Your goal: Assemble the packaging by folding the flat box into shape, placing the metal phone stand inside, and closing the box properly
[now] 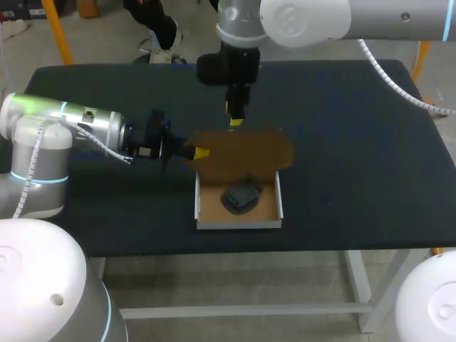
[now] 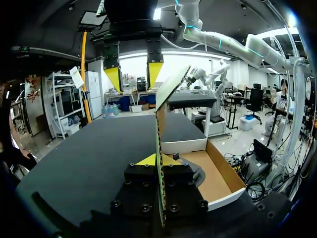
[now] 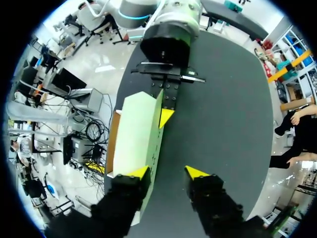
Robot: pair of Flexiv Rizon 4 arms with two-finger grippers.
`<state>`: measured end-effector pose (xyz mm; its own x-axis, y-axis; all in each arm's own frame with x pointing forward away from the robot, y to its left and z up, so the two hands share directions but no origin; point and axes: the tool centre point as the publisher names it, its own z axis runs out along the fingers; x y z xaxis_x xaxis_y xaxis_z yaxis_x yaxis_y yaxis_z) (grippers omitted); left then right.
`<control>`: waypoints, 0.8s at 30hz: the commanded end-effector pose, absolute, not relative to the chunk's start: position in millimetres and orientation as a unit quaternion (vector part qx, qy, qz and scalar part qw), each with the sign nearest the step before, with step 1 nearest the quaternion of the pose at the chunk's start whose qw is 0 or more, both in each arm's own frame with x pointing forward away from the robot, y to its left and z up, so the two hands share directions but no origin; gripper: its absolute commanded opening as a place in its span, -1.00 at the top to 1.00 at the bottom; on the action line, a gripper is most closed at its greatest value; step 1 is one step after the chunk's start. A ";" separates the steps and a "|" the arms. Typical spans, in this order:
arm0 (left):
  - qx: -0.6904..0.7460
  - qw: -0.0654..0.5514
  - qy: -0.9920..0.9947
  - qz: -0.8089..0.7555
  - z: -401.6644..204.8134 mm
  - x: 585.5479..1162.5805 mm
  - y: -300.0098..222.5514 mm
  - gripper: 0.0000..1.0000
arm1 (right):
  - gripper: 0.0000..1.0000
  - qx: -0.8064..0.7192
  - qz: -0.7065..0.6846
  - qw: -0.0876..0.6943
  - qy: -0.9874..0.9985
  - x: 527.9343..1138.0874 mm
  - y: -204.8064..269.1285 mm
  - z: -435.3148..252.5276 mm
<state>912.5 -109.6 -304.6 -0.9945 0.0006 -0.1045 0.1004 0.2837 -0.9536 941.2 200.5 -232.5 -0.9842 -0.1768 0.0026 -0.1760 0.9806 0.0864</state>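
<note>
Closing the box [image 1: 239,223] looks to be the step in hand. It is already folded into a shallow tray with white walls and a brown floor, and it sits on the table [image 1: 356,164] with the dark stand [image 1: 241,197] lying inside, near the back wall, the only thing in it. The lid [image 1: 242,153] rises from the box's back wall and stands about upright, so the box is wide open on top. The left end effector [image 1: 201,152] is at the box's back left corner and grips the lid by its left edge; in the left wrist view the card runs edge-on between the two fingers with a yellow tip tight on each side. The right end effector [image 1: 234,115] hangs behind the box, above the lid's free top edge, with its fingers spread. In the right wrist view one finger is just beside the lid's white outer face and the other is over bare table, so it grips nothing. By my reckoning only the closing is left. The next move calls for swinging the lid forward over the stand until it lies on the box's walls, with the right end effector pushing from behind the lid. The left should guide the edge and let go before it is trapped. The stand seems low enough not to foul the lid, though I cannot be sure.
</note>
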 end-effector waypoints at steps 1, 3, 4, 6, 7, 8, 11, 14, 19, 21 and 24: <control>0.032 0.042 0.800 -0.598 -304.7 912.3 -109.1 1.00 | 0.03 0.091 -0.040 0.005 -0.995 934.8 200.1 -230.2; 0.032 0.042 0.800 -0.598 -304.7 912.3 -109.1 1.00 | 0.03 0.091 -0.039 0.006 -0.995 931.3 199.4 -231.2; 0.032 0.042 0.800 -0.598 -304.7 912.3 -109.1 1.00 | 0.03 0.092 -0.039 0.006 -0.995 930.0 199.1 -231.7; 0.032 0.042 0.800 -0.598 -304.7 912.3 -109.1 1.00 | 0.02 0.092 -0.037 0.007 -0.995 927.6 198.3 -232.8; 0.032 0.042 0.800 -0.598 -304.7 912.3 -109.1 1.00 | 0.03 0.091 -0.037 0.007 -0.995 926.1 197.9 -233.4; 0.032 0.042 0.800 -0.598 -304.7 912.3 -109.1 1.00 | 0.03 0.091 -0.037 0.008 -0.995 925.2 197.6 -233.8; 0.032 0.042 0.800 -0.598 -304.7 912.3 -109.1 1.00 | 0.02 0.092 -0.036 0.010 -0.995 921.0 197.0 -236.4; 0.032 0.042 0.800 -0.598 -304.7 912.3 -109.1 1.00 | 0.01 0.091 -0.036 0.015 -0.995 918.8 196.8 -240.2; 0.032 0.042 0.800 -0.598 -304.7 912.3 -109.1 1.00 | 0.00 0.091 -0.037 0.019 -0.995 916.4 196.7 -244.6; 0.032 0.042 0.800 -0.598 -304.7 912.3 -109.1 1.00 | 0.00 0.091 -0.037 0.020 -0.995 916.5 196.8 -245.9; 0.032 0.042 0.800 -0.598 -304.7 912.3 -109.1 1.00 | -0.01 0.090 -0.037 0.023 -0.995 917.7 197.1 -248.0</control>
